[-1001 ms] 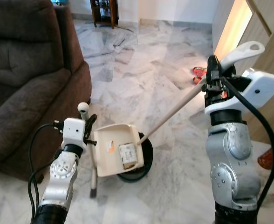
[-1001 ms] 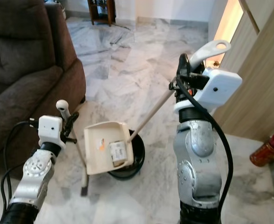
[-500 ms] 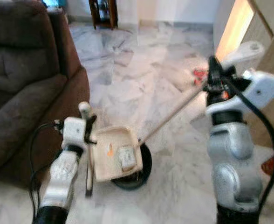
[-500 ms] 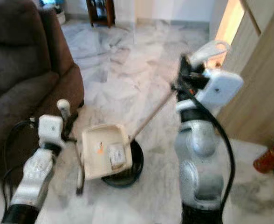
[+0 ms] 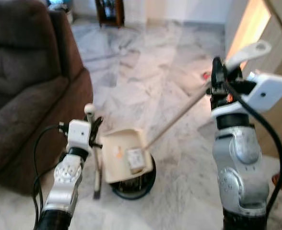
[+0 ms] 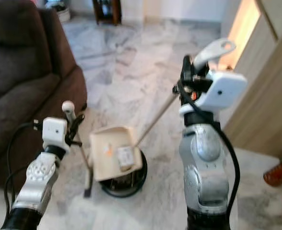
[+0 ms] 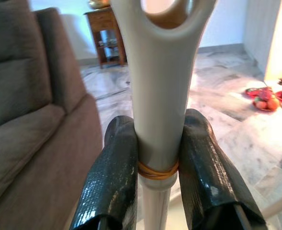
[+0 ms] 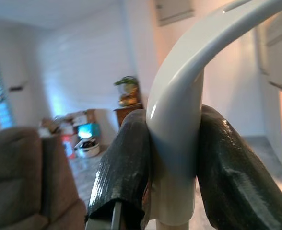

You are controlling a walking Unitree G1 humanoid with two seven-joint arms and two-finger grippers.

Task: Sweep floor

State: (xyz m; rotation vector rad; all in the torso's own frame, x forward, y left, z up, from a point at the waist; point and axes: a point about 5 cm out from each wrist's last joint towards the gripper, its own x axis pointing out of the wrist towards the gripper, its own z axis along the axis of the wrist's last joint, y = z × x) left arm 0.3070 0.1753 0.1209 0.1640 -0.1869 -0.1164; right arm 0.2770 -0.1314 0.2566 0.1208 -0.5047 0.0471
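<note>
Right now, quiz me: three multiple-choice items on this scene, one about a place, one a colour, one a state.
1. Where does the sofa stand?
A. on the robot's left
B. on its right
C. beyond the broom head

2. What colour is the dustpan?
A. red
B. cream
C. blue

3. What is the state of the right tool?
A. open, hanging idle
B. shut on the sofa arm
C. shut on the dustpan handle

Key: 1 A, the brown sofa sits along the left side of the eye views. 2 B, the pan is cream, with a small box lying in it. 3 C, the wrist view shows both black fingers pressed against the white handle.
</note>
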